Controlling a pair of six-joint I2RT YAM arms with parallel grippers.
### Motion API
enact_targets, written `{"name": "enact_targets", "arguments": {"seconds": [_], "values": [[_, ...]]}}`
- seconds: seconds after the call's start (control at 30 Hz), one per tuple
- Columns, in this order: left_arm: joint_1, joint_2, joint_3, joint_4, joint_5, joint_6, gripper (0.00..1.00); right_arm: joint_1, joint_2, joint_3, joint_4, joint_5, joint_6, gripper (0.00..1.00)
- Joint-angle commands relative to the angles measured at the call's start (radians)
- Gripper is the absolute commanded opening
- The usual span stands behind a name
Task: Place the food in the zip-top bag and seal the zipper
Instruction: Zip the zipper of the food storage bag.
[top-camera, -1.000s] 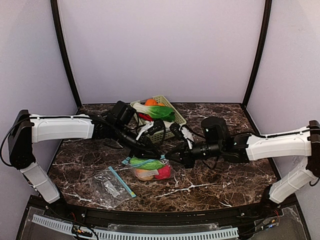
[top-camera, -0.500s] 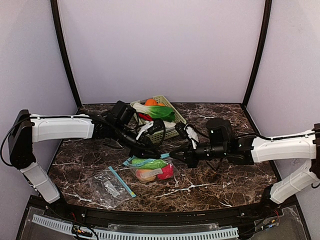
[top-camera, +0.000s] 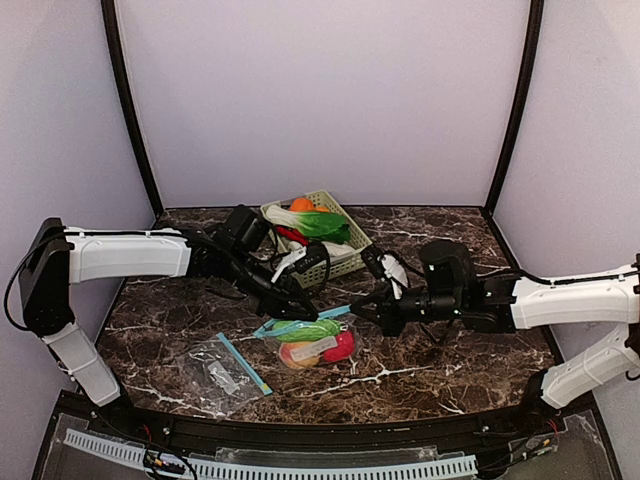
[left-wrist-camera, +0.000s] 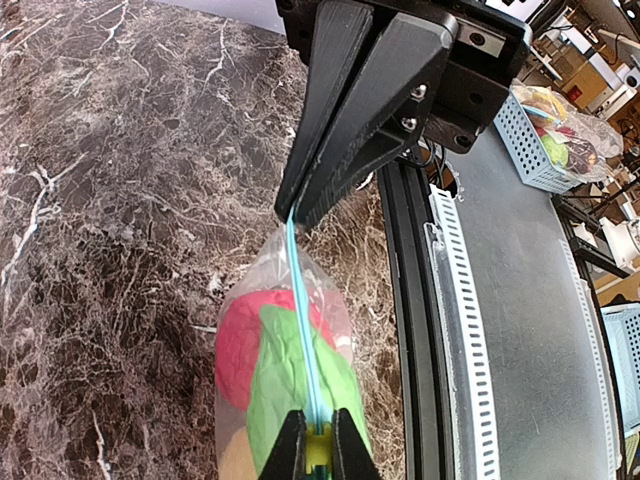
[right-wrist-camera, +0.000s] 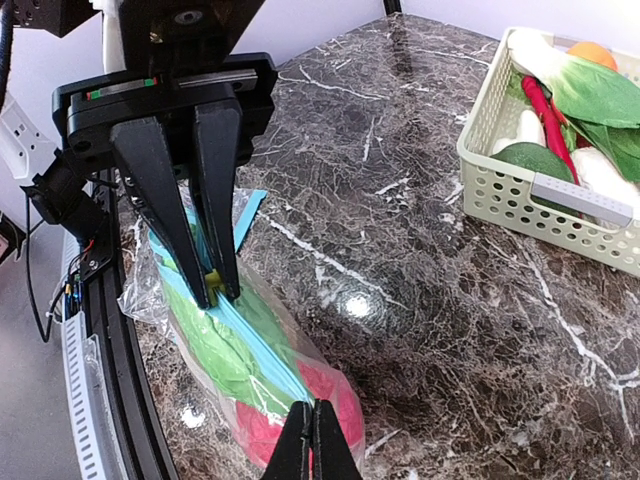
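Dark brown marble-patterned table (top-camera: 450, 360), veined in white, inside a booth of pale lilac walls (top-camera: 330, 100) with black corner posts (top-camera: 128, 110). A white slotted strip (top-camera: 300, 468) runs along the front edge.

Near the table's middle lies a clear zip-top bag (top-camera: 315, 340). Food inside it shows through the plastic: a green leafy piece (right-wrist-camera: 215, 350), a red piece (right-wrist-camera: 340, 395) and a peach-coloured one (top-camera: 295, 352). The bag's blue zipper (left-wrist-camera: 300, 310) is stretched in a line between the two arms. The left gripper (top-camera: 298, 311) is pinched narrowly on one end of the zipper, at a small yellow-green slider (right-wrist-camera: 212, 278). The right gripper (top-camera: 364, 305) is clamped tight on the other end.

At the back stands a pale green lattice basket (top-camera: 352, 247) holding an orange (top-camera: 301, 204), leafy greens (top-camera: 320, 222) and a red chilli (right-wrist-camera: 537, 105). A second clear bag (top-camera: 215, 372) lies flat at the front left, well apart from both grippers.
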Motion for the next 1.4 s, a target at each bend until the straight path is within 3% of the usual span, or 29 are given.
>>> {"name": "enact_targets", "arguments": {"seconds": [0.0, 1.1, 1.3, 1.33, 1.37], "values": [[0.012, 0.000, 0.010, -0.097, 0.004, 0.020, 0.01, -0.024, -0.034, -0.030, -0.031, 0.093, 0.022, 0.00], [0.020, 0.008, 0.020, -0.131, -0.007, 0.040, 0.01, -0.041, -0.100, -0.079, -0.087, 0.195, 0.049, 0.00], [0.009, 0.013, 0.019, -0.120, 0.023, 0.034, 0.01, -0.041, -0.093, -0.044, -0.060, -0.051, -0.022, 0.00], [-0.007, 0.015, 0.020, -0.119, 0.025, 0.035, 0.01, -0.041, -0.083, -0.027, -0.063, -0.094, -0.032, 0.01], [-0.017, 0.019, 0.020, -0.118, 0.028, 0.036, 0.01, -0.041, -0.076, -0.010, -0.065, -0.127, -0.041, 0.10]]}}
